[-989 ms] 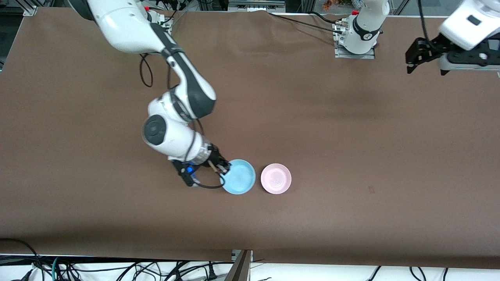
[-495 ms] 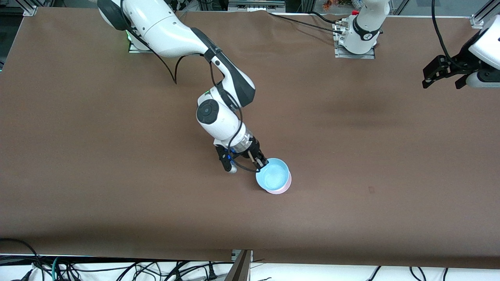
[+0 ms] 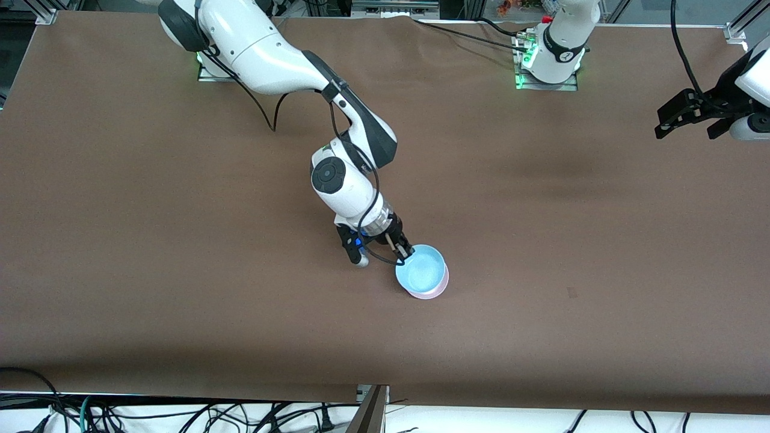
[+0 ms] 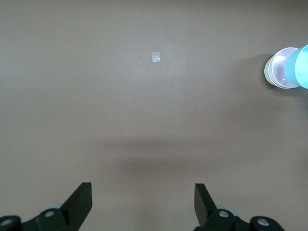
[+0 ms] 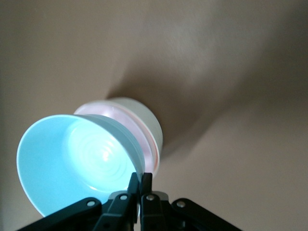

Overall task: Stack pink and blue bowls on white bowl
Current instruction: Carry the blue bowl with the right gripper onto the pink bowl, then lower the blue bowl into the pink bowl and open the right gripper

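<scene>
Near the middle of the brown bench [image 3: 180, 240], the front view shows the right hand [image 3: 406, 254] pinching the rim of the small round light blue plastic bowl [image 3: 421, 270], which sits over the pale pink plastic bowl [image 3: 438, 291]; only a pink crescent shows under it. Up at the left arm's end of the bench, the left hand [image 3: 678, 118] hangs in the air with its fingers spread wide, holding nothing.

From the left wrist view, the left hand [image 4: 143, 199] shows two dark fingers well apart over bare bench, with the pink bowl [image 4: 279, 70] and blue bowl [image 4: 301, 67] far off.

From the right wrist view, the right hand [image 5: 139, 185] is clamped tight on the blue bowl's [image 5: 72, 163] rim. The bowl is tilted over the pink bowl [image 5: 148, 144], which is nested in a glossy white bowl [image 5: 142, 118].
</scene>
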{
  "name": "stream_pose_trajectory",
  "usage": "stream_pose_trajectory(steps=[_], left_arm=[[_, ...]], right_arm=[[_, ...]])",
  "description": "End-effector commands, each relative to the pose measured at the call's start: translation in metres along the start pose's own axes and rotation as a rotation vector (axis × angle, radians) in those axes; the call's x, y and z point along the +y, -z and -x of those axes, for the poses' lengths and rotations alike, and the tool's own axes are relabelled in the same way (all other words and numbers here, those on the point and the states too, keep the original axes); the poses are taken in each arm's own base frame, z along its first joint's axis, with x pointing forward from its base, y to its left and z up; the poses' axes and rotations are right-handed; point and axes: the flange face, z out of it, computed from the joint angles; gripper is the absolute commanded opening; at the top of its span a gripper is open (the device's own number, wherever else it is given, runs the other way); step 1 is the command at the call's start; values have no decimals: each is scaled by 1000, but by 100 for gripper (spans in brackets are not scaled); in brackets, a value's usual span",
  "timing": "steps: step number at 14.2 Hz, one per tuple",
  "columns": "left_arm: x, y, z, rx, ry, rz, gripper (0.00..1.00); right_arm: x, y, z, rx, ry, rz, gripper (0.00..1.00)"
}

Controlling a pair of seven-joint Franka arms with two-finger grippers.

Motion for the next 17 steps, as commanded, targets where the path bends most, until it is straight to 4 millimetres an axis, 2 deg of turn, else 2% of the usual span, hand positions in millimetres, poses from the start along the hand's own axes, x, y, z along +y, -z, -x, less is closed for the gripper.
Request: stream_pose_trajectory(steps=[1,8,13,14,17], left_arm=[[-2,-1,4,-14,-19,36,94],[-14,3,4,-5,-3,47,100],[-7,-8,-5,-27,-14,48,100],[-3,-10,-7,-28,-19,59,100],[8,-16,-12,-35,-33,110,100]], right_arm=[[-3,-8,9,16,30,-33,4],[-1,-14,16,11,35,-42,4],[3,-22,17,22,58,-38,6],[4,-24,18,23,60,-37,9],[2,-21,16,28,71,-41,37]])
